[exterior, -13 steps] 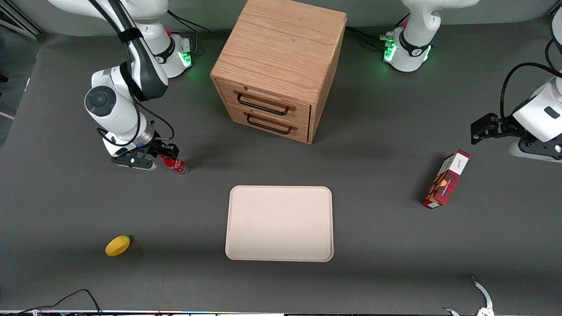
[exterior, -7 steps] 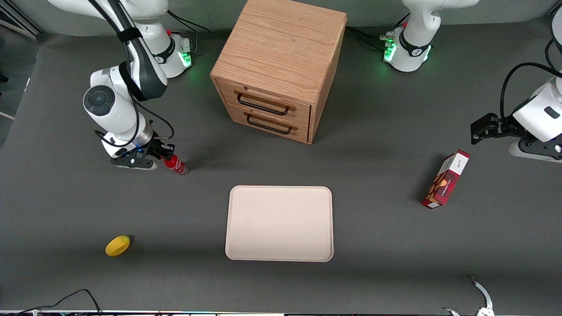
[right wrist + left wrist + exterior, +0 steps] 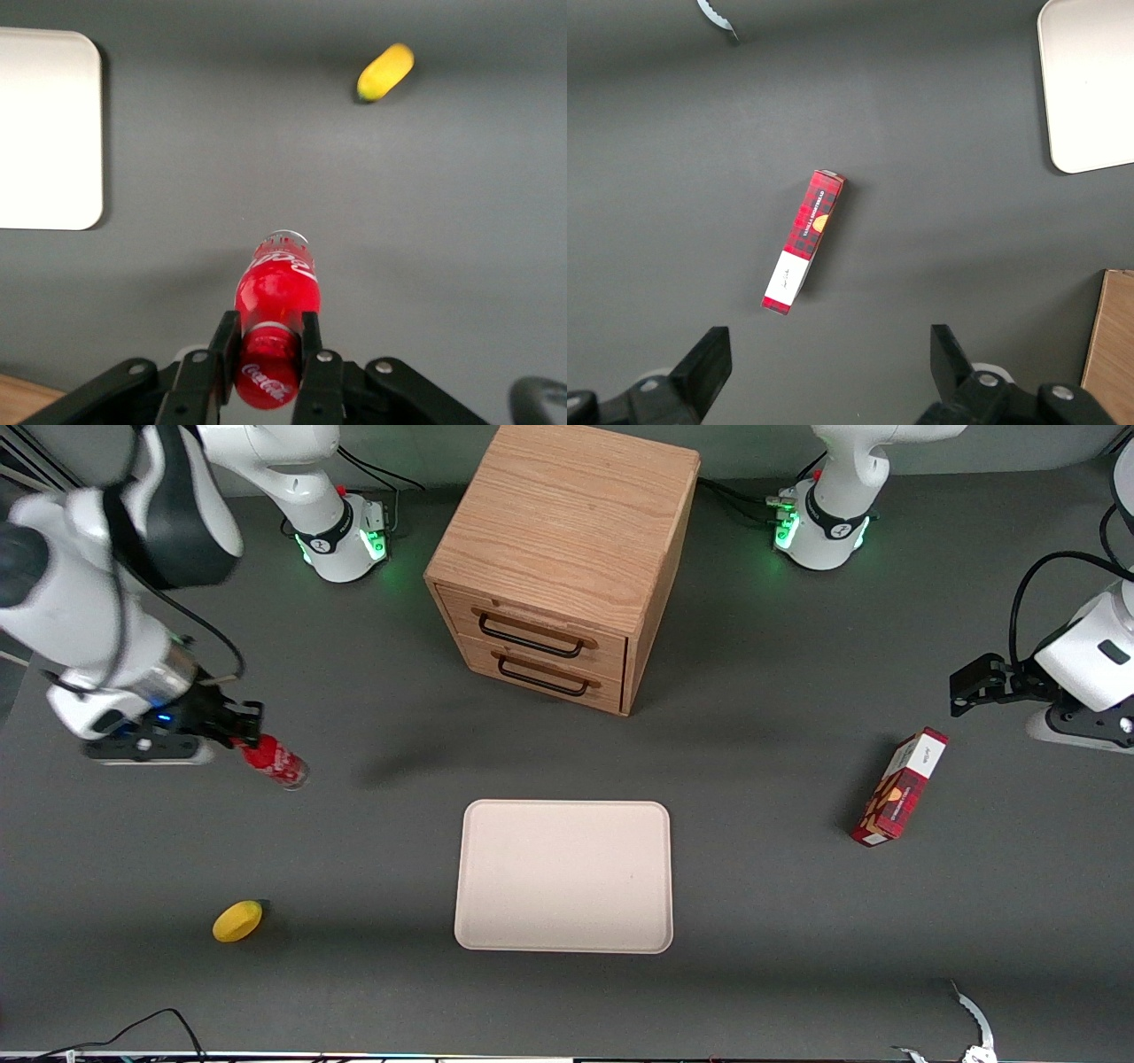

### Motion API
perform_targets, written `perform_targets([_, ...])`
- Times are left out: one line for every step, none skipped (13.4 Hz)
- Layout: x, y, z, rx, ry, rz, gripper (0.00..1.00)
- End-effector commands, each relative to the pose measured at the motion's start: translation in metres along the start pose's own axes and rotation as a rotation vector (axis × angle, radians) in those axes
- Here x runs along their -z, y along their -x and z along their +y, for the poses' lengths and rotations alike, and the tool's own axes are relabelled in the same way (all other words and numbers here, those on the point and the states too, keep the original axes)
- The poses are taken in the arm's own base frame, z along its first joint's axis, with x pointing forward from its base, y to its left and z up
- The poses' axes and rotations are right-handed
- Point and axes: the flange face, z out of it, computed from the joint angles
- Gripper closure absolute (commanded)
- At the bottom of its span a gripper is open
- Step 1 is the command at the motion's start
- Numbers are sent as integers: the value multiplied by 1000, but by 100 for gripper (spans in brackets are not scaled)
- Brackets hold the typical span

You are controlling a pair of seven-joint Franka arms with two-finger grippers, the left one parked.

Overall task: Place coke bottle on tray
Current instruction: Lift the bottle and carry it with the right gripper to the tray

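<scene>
The coke bottle, small with a red cap and red label, hangs in the air, held by its cap end in my right gripper, which is shut on it. They are high above the table toward the working arm's end. In the right wrist view the bottle sits between the black fingers, with the gripper clamped at the cap. The pale cream-pink tray lies flat in the middle of the table, nearer the front camera than the cabinet; two corners show in the right wrist view.
A wooden two-drawer cabinet stands farther from the camera than the tray. A yellow lemon lies near the front edge toward the working arm's end, also in the right wrist view. A red plaid box lies toward the parked arm's end.
My gripper has lifted the coke bottle off the table and risen with it, swinging away from the cabinet toward the working arm's end. The tray, lemon and box have not moved.
</scene>
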Motion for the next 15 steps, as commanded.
perform_targets([62, -39, -12, 21, -82, -35, 100])
perform_targets([73, -52, -17, 18, -96, -47, 100])
perform_targets([75, -61, -27, -13, -102, -73, 100])
perform_targets([80, -68, -46, -40, -123, -70, 100])
perform_targets([79, -75, -70, -76, -143, -67, 100])
perform_targets([70, -83, -91, -130, -156, -68, 100])
perform_targets([59, -92, -114, -172, -154, -57, 100])
perform_targets([46, -100, -132, -207, -146, -35, 100])
perform_targets([31, -108, -150, -256, -149, -8, 100])
perform_targets([12, -116, -166, -299, -159, 6, 100])
perform_targets([-6, -123, -185, -361, -178, 28, 100])
perform_targets([-27, -129, -204, -406, -192, 49, 100])
perform_targets([-51, -135, -218, -440, -182, 69, 100])
perform_targets([-72, -137, -231, -456, -167, 82, 100])
perform_targets([-95, -140, -237, -471, -162, 73, 100])
